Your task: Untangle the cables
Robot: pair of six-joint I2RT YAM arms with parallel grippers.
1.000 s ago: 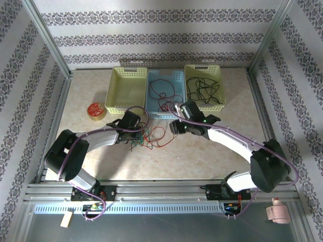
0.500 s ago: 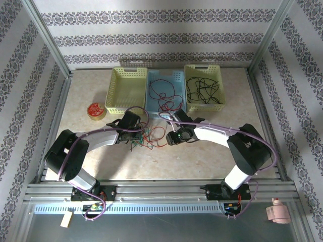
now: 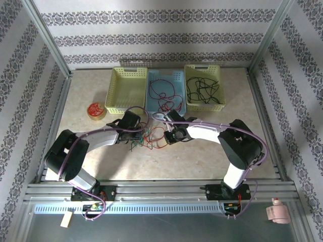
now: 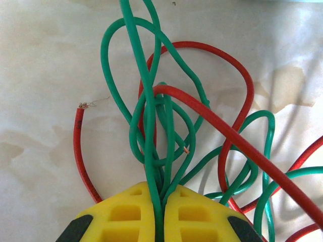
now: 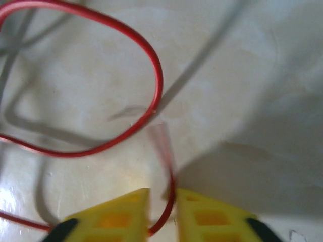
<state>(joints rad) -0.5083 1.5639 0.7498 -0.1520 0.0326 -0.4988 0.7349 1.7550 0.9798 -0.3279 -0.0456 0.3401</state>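
Okay, left gripper (image 4: pixel 157 194) clamping green cable (image 4: pixel 146 101) at 9 o'clock of tangle (image 3: pixel 151 137), itself lying at 6 o'clock of blue basket (image 3: pixel 176 75). Right gripper (image 5: pixel 162 194) narrow, red cable (image 5: pixel 151 60) between jaws, can't tell if pinching. Best: L anchoring, R drawing slowly twd 3 o'clock.

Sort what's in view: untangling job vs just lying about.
Job: green cable, red cable, black cables in the right yellow basket, left gripper, right gripper.
Lying about: red-and-yellow disc, pink object.
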